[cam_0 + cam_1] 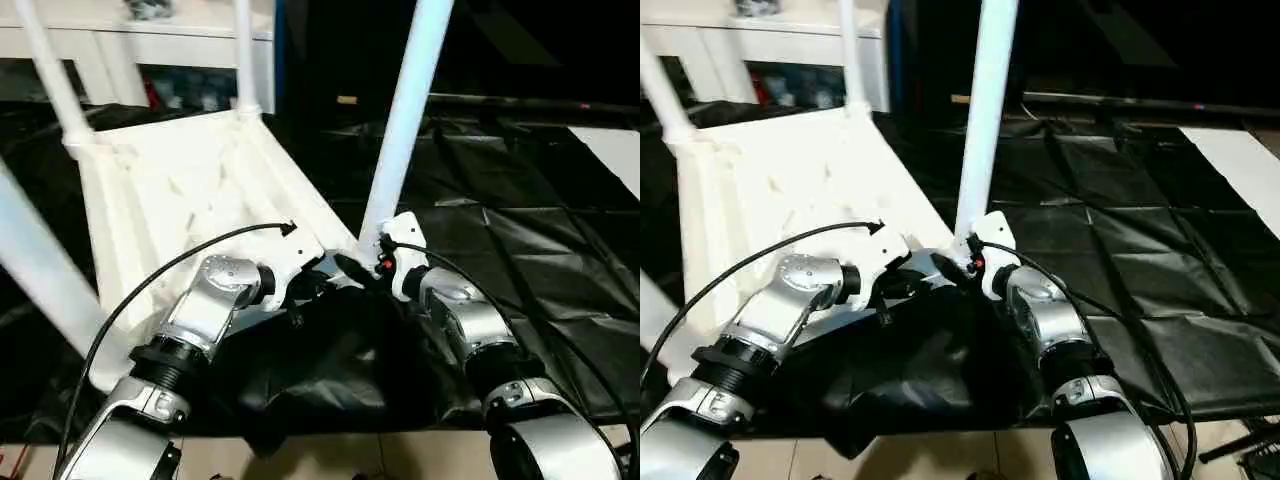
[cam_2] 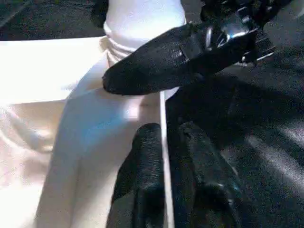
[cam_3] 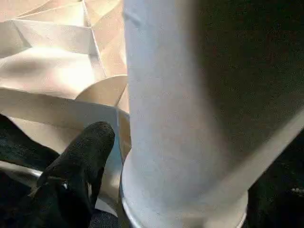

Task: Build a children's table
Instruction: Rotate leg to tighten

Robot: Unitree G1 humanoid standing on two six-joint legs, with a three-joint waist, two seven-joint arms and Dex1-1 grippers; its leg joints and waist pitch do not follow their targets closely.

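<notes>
Beside the right claw (image 1: 372, 268), the table's leg (image 1: 405, 120) stands socketed.

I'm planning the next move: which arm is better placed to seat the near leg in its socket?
Probably right. The right gripper is at the base of the near leg, while the left gripper has its fingers on the tabletop rim, steadying it.

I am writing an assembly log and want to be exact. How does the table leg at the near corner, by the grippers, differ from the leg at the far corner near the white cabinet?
The near leg rises beside the right gripper, with one black finger lying across its base; the far leg stands free of both grippers. The near leg leans toward the right, while the far leg looks almost upright. Both are white tubes seated in corner sockets of the upturned tabletop.
</notes>
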